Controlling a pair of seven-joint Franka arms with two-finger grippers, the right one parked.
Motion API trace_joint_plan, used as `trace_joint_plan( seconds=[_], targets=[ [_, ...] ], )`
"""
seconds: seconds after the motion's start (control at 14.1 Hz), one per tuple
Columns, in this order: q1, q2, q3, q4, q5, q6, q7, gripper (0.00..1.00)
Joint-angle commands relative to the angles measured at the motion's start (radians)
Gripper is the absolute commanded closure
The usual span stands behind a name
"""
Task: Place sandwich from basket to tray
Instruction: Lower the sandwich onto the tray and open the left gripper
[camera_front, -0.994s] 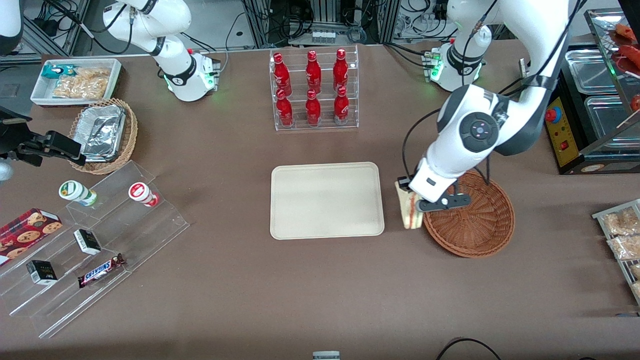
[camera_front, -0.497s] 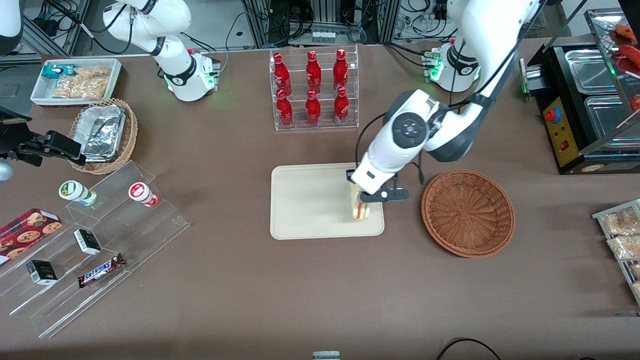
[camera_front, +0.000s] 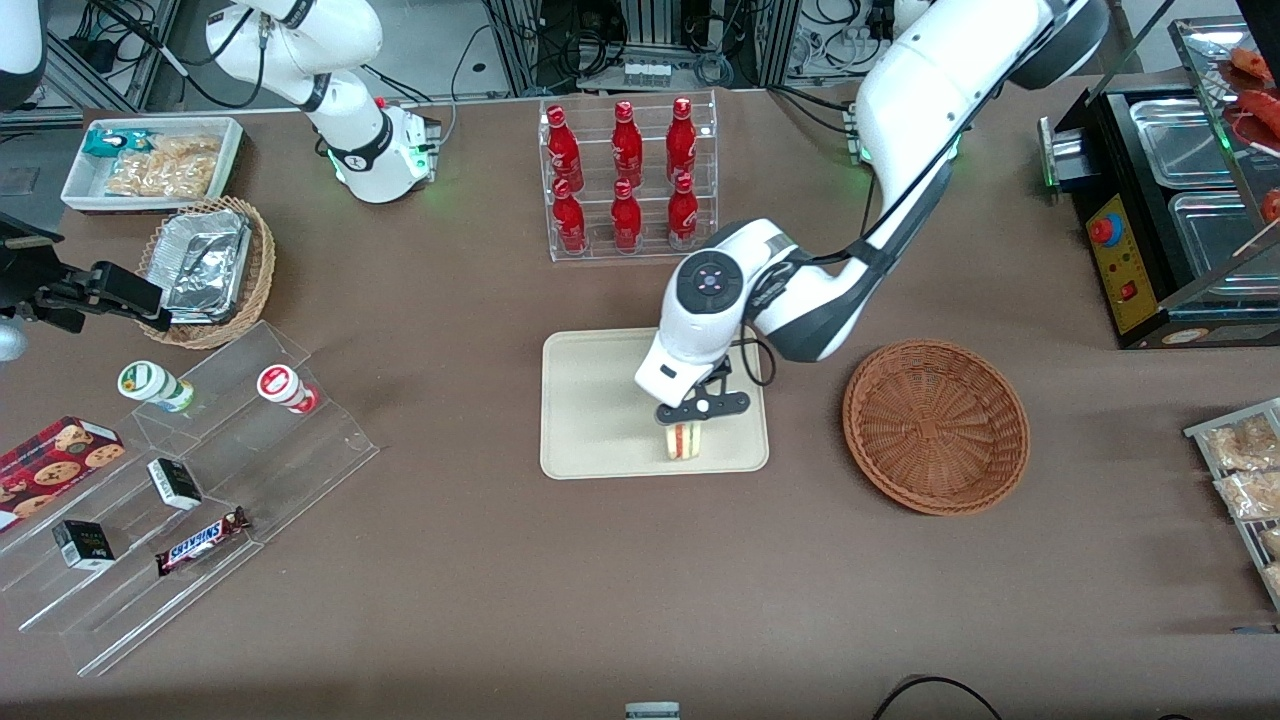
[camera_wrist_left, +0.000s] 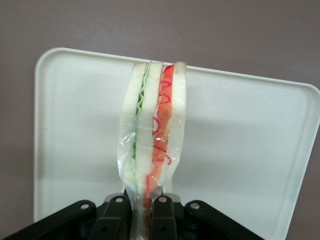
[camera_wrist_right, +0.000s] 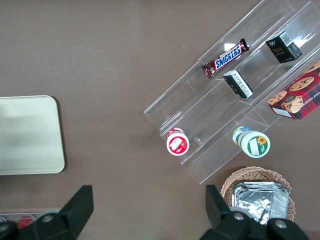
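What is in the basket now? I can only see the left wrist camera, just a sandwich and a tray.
Observer: Nothing. In the front view the basket sits empty beside the tray.
Operator: Where is the gripper?
Observer: The gripper hangs over the middle of the tray, shut on the sandwich.
Operator: Any drinks around?
Observer: Yes, red bottles stand in a clear rack, farther from the front camera than the tray.

Probably a robotics lab staged as a snack shop: white robot arms (camera_front: 330, 90) on a brown table (camera_front: 500, 580), cable-strewn metal racks (camera_front: 650, 40), clear acrylic display of red bottles (camera_front: 628, 180).
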Motion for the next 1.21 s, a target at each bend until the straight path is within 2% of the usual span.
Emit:
trace_joint_plan(
  seconds=[0.0, 0.36, 0.5, 0.64, 0.71, 0.78, 1.14],
  targets=[
    [-0.078, 0.074, 0.038, 0.102, 0.029, -0.017, -0.063, 0.94],
    [-0.123, 0.083, 0.057, 0.093, 0.027, -0.017, -0.066, 0.92],
    [-0.123, 0.089, 0.055, 0.094, 0.021, -0.006, -0.067, 0.85],
    [-0.123, 0.106, 0.055, 0.101, 0.02, 0.002, -0.07, 0.67],
    [-0.122, 0.105, 0.057, 0.101, 0.02, 0.009, -0.067, 0.09],
    [-0.122, 0.1, 0.058, 0.101, 0.02, 0.008, -0.073, 0.0],
    [-0.122, 0.062, 0.15, 0.101, 0.02, 0.008, -0.11, 0.0]
  ],
)
